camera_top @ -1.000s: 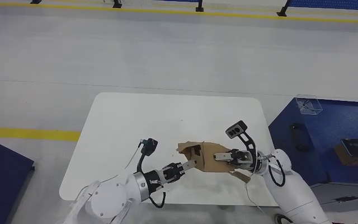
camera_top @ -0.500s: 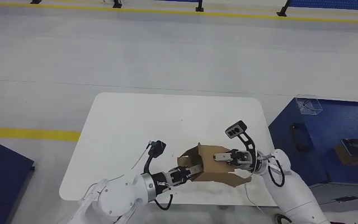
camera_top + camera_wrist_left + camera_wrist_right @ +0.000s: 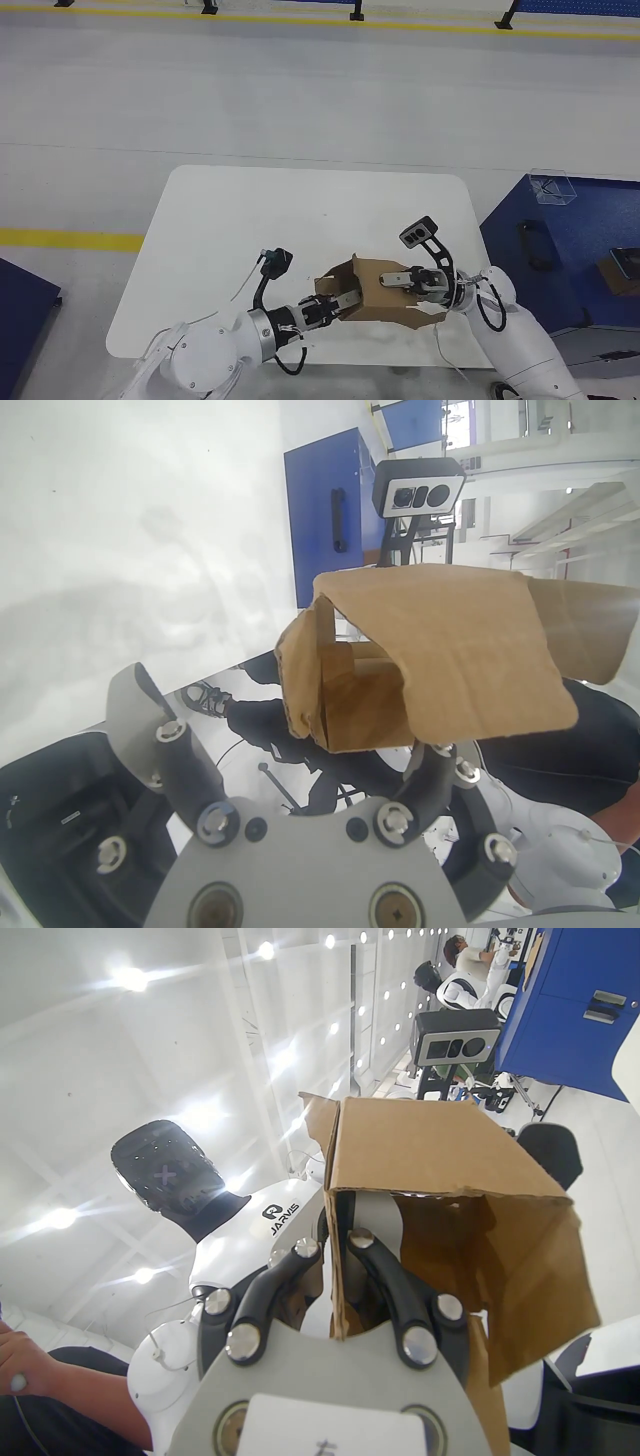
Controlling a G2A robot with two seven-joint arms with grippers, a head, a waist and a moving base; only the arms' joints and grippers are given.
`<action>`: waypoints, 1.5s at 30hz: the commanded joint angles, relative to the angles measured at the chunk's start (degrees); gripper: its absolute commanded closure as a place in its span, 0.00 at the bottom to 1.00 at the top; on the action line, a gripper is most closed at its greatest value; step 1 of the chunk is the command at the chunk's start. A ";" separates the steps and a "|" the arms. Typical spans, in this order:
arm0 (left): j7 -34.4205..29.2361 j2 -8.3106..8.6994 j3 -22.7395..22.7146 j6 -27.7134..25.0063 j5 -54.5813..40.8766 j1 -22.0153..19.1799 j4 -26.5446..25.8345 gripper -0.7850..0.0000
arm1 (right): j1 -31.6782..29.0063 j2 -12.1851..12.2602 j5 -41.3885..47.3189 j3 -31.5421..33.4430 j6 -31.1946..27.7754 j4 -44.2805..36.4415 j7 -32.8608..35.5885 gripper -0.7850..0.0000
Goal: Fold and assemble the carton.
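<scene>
A brown cardboard carton (image 3: 382, 288) is held above the white table (image 3: 290, 215) near its front edge, partly opened, with loose flaps. My right gripper (image 3: 397, 280) grips it from the right. In the right wrist view its fingers (image 3: 306, 1249) are shut on one upright wall of the carton (image 3: 425, 1153). My left gripper (image 3: 346, 301) is at the carton's left end. In the left wrist view it (image 3: 280, 725) stands open. One finger (image 3: 427, 757) touches the underside of a curled flap of the carton (image 3: 450, 650), and the other finger (image 3: 137, 692) is clear of it.
A blue cabinet (image 3: 560, 245) stands just right of the table, with a clear plastic box (image 3: 552, 187) on top. The carton hangs close to the table's front edge. The table's back and left parts offer free room.
The carton has opened from a flatter shape into a box form. My left gripper has barely moved, still at the carton's left end. The right gripper has barely shifted.
</scene>
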 commanded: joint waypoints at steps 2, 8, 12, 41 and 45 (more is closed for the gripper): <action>3.35 0.19 -1.66 -2.72 1.59 1.53 -2.88 0.00 | 0.00 -0.48 2.94 0.74 -1.91 -1.93 -3.76 1.00; 13.61 1.56 -13.96 -12.80 5.39 12.58 -12.97 0.00 | 2.72 -2.58 15.11 -0.25 -5.43 1.19 -1.38 1.00; 15.56 1.89 -18.87 -22.36 3.07 18.45 -12.97 0.00 | 5.64 -4.72 20.96 -1.89 -6.55 4.52 0.26 1.00; 14.53 0.34 -15.03 -7.38 -29.60 18.53 -12.97 0.00 | 5.90 -11.43 14.11 3.57 -9.35 6.18 -2.55 1.00; 20.63 -0.94 -13.81 0.55 -48.89 14.78 -12.93 0.00 | 6.12 -12.00 11.16 4.79 -9.19 5.59 -2.38 1.00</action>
